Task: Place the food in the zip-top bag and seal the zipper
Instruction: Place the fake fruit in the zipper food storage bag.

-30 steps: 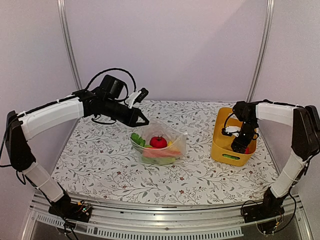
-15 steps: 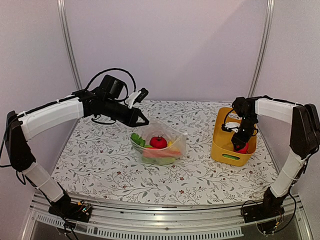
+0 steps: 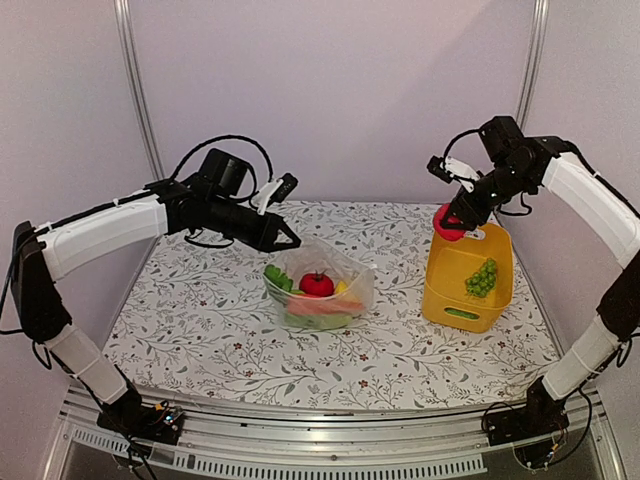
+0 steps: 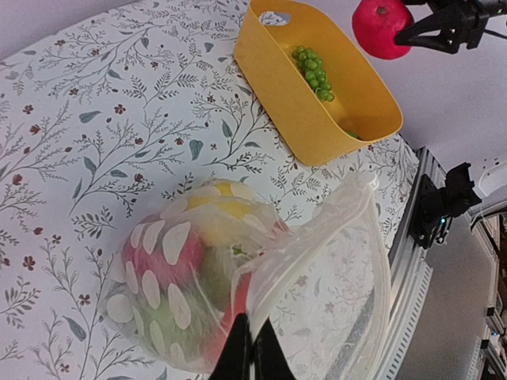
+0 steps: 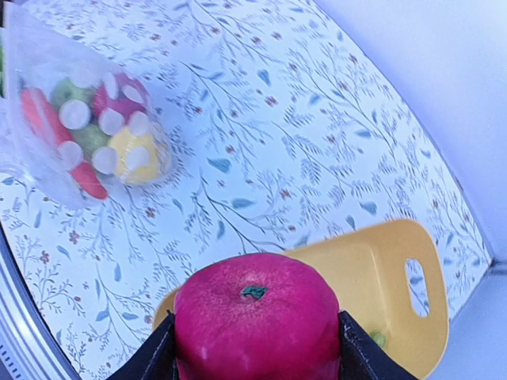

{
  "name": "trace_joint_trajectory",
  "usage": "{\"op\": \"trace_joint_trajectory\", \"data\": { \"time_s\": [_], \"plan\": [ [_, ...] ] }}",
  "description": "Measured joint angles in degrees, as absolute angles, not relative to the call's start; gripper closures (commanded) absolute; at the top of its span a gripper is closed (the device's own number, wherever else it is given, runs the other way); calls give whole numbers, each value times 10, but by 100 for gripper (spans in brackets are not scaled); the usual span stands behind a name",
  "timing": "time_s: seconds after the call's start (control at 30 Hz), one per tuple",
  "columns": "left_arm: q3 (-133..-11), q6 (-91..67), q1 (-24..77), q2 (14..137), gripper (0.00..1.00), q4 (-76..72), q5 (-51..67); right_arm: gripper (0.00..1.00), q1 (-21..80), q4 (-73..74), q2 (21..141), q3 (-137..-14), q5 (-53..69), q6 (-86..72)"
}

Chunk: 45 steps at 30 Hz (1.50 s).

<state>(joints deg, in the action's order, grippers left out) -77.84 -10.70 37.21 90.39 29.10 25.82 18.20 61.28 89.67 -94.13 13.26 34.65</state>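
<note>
The clear dotted zip-top bag (image 3: pixel 322 287) lies mid-table holding a red fruit (image 3: pixel 317 284), a carrot, green pieces and a yellow lemon. My left gripper (image 3: pixel 290 243) is shut on the bag's upper edge and holds its mouth up; in the left wrist view the fingers (image 4: pixel 252 356) pinch the film. My right gripper (image 3: pixel 452 220) is partly open around a red round fruit (image 5: pixel 255 326) and holds it high above the yellow bin's (image 3: pixel 448 290) far end. Green grapes (image 3: pixel 482 277) lie in the bin. The zipper strip (image 4: pixel 380 261) runs along the open mouth.
The yellow bin stands at the right side of the floral tablecloth (image 3: pixel 200 320). Metal frame posts (image 3: pixel 135 90) rise at the back corners. A rail (image 3: pixel 330 440) runs along the near edge.
My right gripper has risen out of the yellow bin with the red fruit, up and slightly left. The grapes in the bin now show. The left arm and bag stayed put.
</note>
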Motion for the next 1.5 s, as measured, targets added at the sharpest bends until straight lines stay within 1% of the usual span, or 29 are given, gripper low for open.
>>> {"op": "trace_joint_trajectory", "data": {
  "time_s": [0.1,0.2,0.37,0.53,0.7,0.77,0.9,1.03,1.1,1.23,1.5],
  "plan": [
    [-781,-107,372,908,100,288,265,56,235,594,897,-959,169,355],
    [-790,-107,370,922,100,281,267,55,320,572,897,-961,192,367],
    [-790,-107,356,931,100,276,278,54,422,554,908,-980,219,386],
    [-788,-107,343,931,100,267,289,54,470,529,945,-1025,236,392],
    [-770,-111,331,927,100,251,309,51,524,486,1002,-1047,198,406],
    [-764,-113,330,925,100,246,315,49,540,473,1020,-1047,177,413],
    [-759,-118,329,924,100,241,324,32,563,443,1054,-1047,123,429],
    [-759,-122,329,921,100,239,326,18,566,423,1077,-1047,65,435],
    [-758,-123,329,918,100,238,326,16,564,420,1080,-1047,51,432],
    [-756,-123,328,915,100,238,326,16,562,417,1075,-1047,53,426],
    [-755,-126,324,914,100,238,326,19,563,452,1048,-1030,132,418]
  ]
}}
